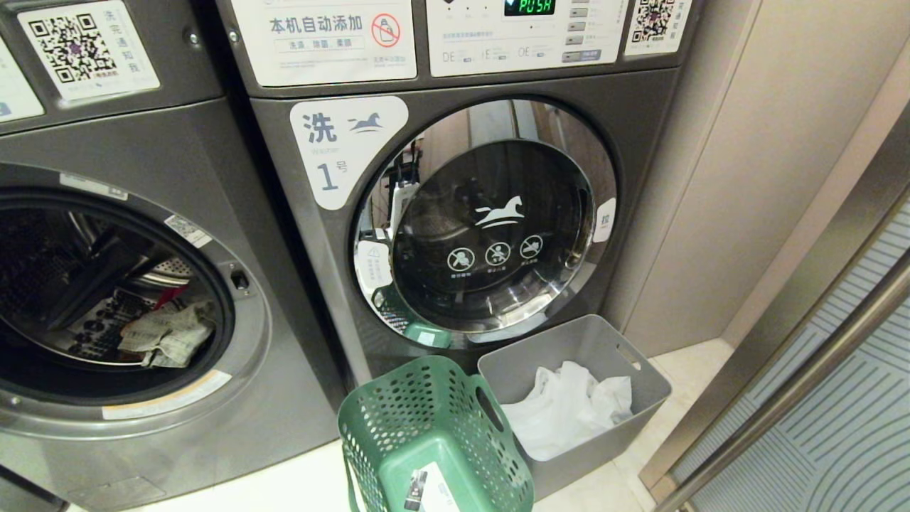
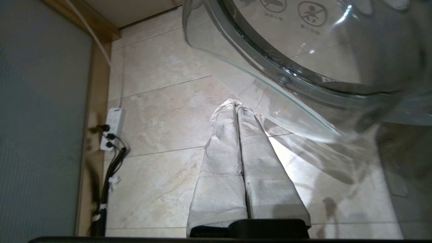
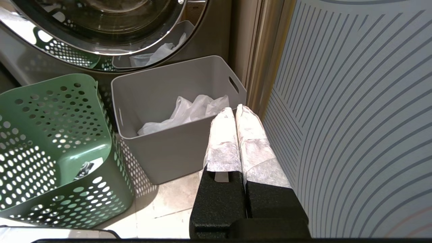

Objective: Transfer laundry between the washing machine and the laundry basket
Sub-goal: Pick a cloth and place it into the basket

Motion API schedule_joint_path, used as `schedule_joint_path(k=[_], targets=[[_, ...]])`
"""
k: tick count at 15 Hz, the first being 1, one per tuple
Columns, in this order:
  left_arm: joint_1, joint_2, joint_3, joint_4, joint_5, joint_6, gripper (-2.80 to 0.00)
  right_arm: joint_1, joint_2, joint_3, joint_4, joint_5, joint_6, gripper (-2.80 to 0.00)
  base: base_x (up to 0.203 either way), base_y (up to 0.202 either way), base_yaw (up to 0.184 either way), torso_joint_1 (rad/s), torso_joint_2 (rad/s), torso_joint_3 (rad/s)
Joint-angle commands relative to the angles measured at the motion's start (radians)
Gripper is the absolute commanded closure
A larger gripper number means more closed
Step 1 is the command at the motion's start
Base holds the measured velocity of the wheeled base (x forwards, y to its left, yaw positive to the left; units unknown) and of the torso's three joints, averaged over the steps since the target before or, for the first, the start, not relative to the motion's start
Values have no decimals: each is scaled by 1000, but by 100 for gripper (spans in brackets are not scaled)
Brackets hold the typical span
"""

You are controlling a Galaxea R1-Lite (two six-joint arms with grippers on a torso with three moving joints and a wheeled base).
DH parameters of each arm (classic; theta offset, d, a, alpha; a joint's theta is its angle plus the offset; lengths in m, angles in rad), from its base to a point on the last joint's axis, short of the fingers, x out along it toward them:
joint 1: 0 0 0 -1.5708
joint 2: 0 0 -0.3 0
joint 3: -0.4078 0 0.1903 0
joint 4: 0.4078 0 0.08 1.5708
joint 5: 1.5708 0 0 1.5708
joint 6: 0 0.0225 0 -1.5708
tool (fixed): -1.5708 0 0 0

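While empty, left claw (image 2: pixel 236 106) hangs beneath washer door (image 2: pixel 303 60).

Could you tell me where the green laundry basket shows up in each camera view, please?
Head view: laundry basket at bottom centre, left of the grey bin.
Left wrist view: not in it.
Right wrist view: at the left edge.
Shared landmark: the grey bin holding white cloth beside it.
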Motion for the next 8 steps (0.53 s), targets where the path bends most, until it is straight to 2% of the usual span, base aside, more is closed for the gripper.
schedule_joint_path(k=[1,2,4,6,8], targets=[[-67,-279,114,-8,-66,1,0,0,1,0,0,0,-1,0,0,0,0,0,0,0],[-146,-379,204,-30,-99,1,0,0,1,0,0,0,-1,0,0,0,0,0,0,0],[-399,-533,430,-128,-134,1,0,0,1,0,0,0,-1,0,0,0,0,0,0,0],[-702,-706,742,-285,-152,7,0,0,1,0,0,0,-1,0,0,0,0,0,0,0],[-948,-864,1098,-486,-159,40,0,0,1,0,0,0,-1,0,0,0,0,0,0,0]])
